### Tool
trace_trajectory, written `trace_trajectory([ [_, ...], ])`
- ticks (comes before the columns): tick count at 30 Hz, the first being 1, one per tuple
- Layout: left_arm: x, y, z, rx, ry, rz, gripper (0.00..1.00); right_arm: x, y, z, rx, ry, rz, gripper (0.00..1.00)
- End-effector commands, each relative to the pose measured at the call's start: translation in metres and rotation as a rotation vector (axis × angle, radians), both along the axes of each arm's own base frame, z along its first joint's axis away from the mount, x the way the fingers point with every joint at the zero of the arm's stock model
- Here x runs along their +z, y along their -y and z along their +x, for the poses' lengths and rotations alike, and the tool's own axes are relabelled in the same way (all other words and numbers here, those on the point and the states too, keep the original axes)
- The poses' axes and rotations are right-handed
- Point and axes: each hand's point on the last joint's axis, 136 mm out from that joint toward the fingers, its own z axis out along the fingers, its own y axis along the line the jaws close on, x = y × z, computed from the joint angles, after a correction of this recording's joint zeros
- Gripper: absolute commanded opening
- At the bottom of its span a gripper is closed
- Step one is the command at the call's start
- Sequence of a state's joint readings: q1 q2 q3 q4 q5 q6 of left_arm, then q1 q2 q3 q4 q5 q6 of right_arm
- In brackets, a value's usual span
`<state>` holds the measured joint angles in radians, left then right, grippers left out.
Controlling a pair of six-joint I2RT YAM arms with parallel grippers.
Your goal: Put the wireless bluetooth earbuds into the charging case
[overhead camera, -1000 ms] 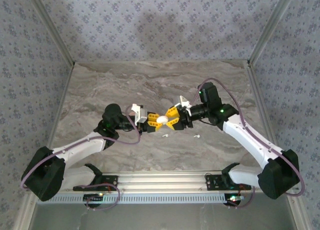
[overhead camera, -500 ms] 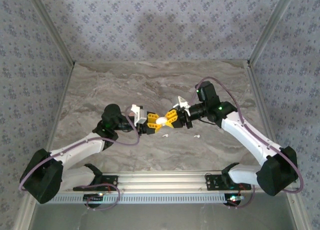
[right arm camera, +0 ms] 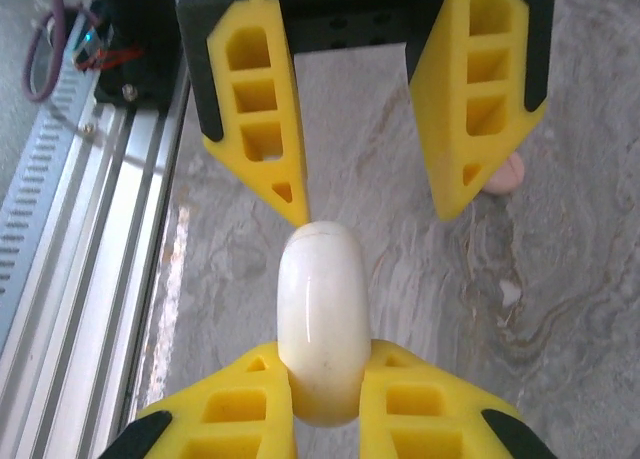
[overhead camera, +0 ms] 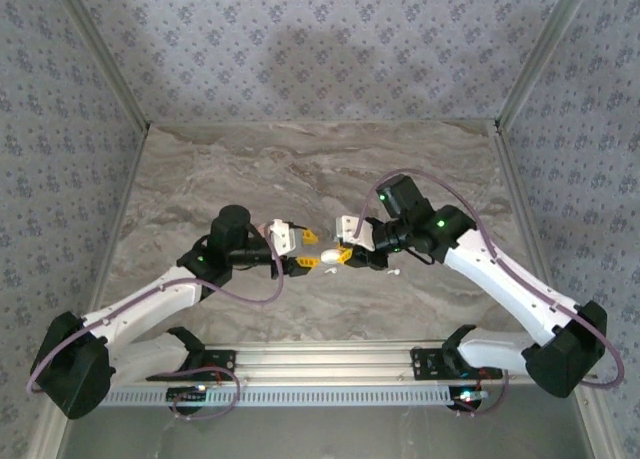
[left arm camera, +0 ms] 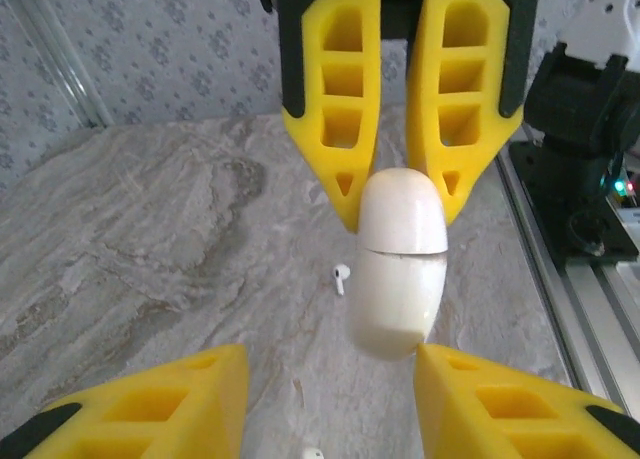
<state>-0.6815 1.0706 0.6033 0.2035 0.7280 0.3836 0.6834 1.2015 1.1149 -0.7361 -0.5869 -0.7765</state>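
So since a second ago the left gripper (left arm camera: 330,354) has let go and backed off a little. Its yellow fingers are now partly open with nothing between them, and the whole handoff spot has slid nearer the arm bases. The right gripper (right arm camera: 325,364) is pinching the closed white charging case (right arm camera: 322,309) by one end, holding it up off the marble table (left arm camera: 150,229). The earbuds (left arm camera: 341,276) are lying loose on the table below the case, not in it.

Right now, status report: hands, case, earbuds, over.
Left hand open. Right hand shut on charging case, which is closed, so no insertion yet. Two earbuds loose on table.
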Motion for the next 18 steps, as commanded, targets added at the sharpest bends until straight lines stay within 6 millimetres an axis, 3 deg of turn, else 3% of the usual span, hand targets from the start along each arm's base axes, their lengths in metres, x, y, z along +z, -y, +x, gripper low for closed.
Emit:
trace_trajectory([
  [1, 0.006, 0.006, -0.006, -0.058, 0.036, 0.019, 0.46, -0.010, 0.007, 0.000, 0.007, 0.018, -0.112, 0.10],
  [7, 0.004, 0.012, -0.016, -0.124, -0.002, 0.038, 0.46, -0.014, -0.001, 0.001, 0.042, 0.011, -0.118, 0.10],
  [8, 0.003, 0.013, -0.017, -0.133, -0.007, 0.039, 0.46, -0.002, -0.005, 0.005, 0.041, 0.038, -0.097, 0.10],
  [18, -0.002, 0.018, -0.016, -0.144, -0.039, 0.055, 0.41, 0.011, -0.015, 0.010, 0.052, 0.070, -0.034, 0.10],
])
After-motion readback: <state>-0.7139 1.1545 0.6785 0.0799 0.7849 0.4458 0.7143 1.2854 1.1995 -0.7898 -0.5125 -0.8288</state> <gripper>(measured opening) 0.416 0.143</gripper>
